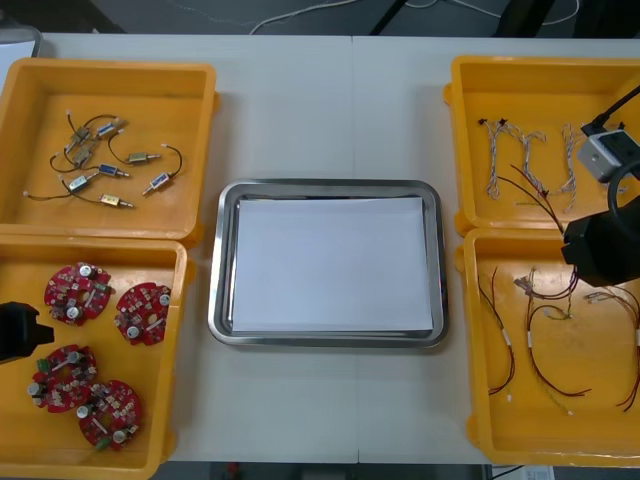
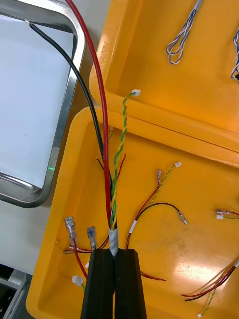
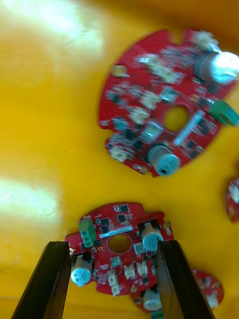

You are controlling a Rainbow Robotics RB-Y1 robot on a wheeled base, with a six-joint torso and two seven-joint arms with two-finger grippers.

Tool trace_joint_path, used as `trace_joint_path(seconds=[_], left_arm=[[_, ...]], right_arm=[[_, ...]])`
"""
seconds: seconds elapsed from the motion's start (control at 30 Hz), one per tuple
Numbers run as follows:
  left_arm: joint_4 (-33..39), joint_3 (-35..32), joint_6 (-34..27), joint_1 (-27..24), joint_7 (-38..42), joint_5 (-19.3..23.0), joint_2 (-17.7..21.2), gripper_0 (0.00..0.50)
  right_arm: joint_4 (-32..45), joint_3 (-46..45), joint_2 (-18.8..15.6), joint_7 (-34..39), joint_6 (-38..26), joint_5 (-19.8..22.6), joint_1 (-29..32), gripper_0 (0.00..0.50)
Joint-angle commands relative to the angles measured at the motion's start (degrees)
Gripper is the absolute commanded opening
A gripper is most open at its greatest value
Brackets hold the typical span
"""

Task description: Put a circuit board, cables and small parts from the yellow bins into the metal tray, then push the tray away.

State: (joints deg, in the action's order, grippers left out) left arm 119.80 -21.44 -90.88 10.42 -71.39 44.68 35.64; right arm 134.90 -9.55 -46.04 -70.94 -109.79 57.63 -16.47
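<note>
My right gripper [image 1: 598, 250] hangs over the near right yellow bin [image 1: 478, 420], shut on a cable bundle. In the right wrist view, red, black and twisted green-yellow wires [image 2: 119, 144] rise from between the closed fingers [image 2: 102, 279], and their far ends reach toward the metal tray [image 2: 64, 114]. My left gripper [image 1: 18, 332] is at the left edge of the near left bin [image 1: 25, 275]. Its fingers [image 3: 57, 279] stand open on either side of a round red circuit board [image 3: 119, 227] lying below in the bin. A second board [image 3: 164, 99] lies beyond. The tray [image 1: 222, 262] is white inside.
The far left bin [image 1: 30, 90] holds several small metal parts [image 1: 100, 170]. In the far right bin [image 1: 470, 90] lie blue and white twisted cables [image 1: 525, 160]. More red and yellow cables [image 1: 545, 350] rest in the near right bin. Several boards [image 1: 140, 312] fill the near left bin.
</note>
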Motion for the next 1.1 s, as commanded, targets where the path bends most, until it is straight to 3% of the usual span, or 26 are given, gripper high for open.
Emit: trace_joint_path(seconds=[0.03, 0.77, 1.1], left_arm=[[-1.7, -0.4, 1.5, -0.6, 0.3, -0.5, 1.3, 0.5], [-3.2, 0.4, 5.2, 4.7, 2.6, -2.7, 0.6, 0.5], [-3.1, 1.3, 5.1, 5.0, 2.6, -4.8, -2.2, 0.5]], right_arm=[[1.6, 0.8, 0.5, 0.7, -0.2, -0.4, -1.4, 0.0], [1.6, 0.8, 0.5, 0.7, -0.2, -0.4, -1.4, 0.0], [1.6, 0.8, 0.5, 0.7, -0.2, -0.4, -1.4, 0.0]])
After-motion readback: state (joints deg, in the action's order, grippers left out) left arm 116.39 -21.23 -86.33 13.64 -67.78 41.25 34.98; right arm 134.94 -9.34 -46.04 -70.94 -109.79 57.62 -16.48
